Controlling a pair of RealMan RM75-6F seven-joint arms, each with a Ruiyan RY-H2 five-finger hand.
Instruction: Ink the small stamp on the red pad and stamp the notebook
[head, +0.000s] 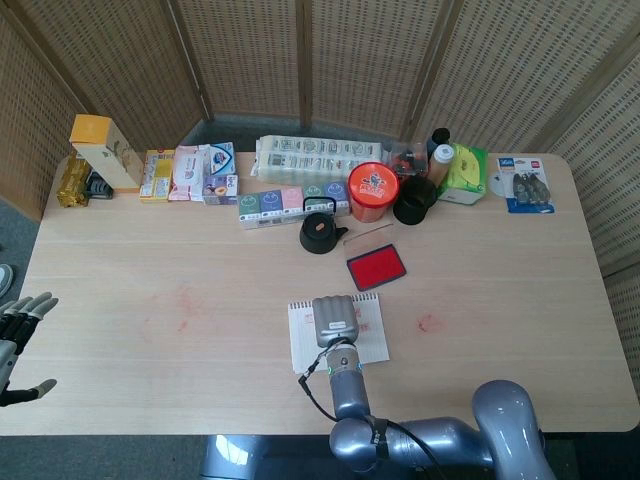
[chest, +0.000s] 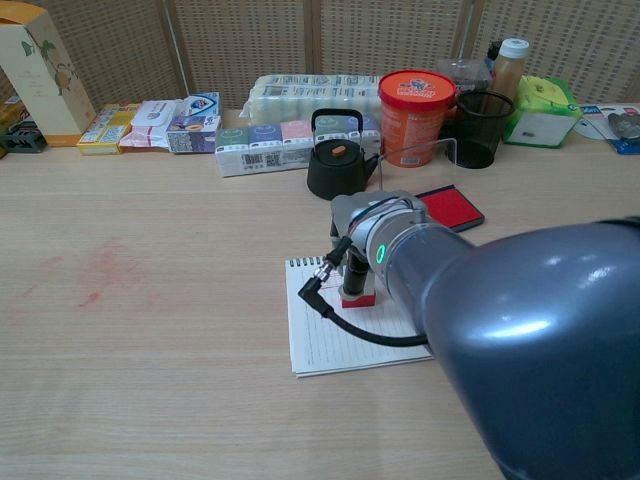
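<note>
Light wooden table (head: 520, 290) with faint red ink smudges (head: 428, 323), woven wicker screens (head: 370, 60) behind. Right hand (head: 333, 320) grips small red-based stamp (chest: 358, 296) on white lined spiral notebook (chest: 330, 335). Red ink pad (head: 375, 266) nearby. Left hand (head: 18, 335) empty, fingers spread, at table edge.

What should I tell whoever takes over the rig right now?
Right hand: holds the small stamp, its red base down on the notebook.
Left hand: open, holding nothing, off the table's left edge.
Red pad: lid open, beyond the notebook, next to the black kettle.
Done: stamp brought onto the page; whether it was inked cannot be seen.
Left: lift the stamp, check the print, set the stamp down.
</note>
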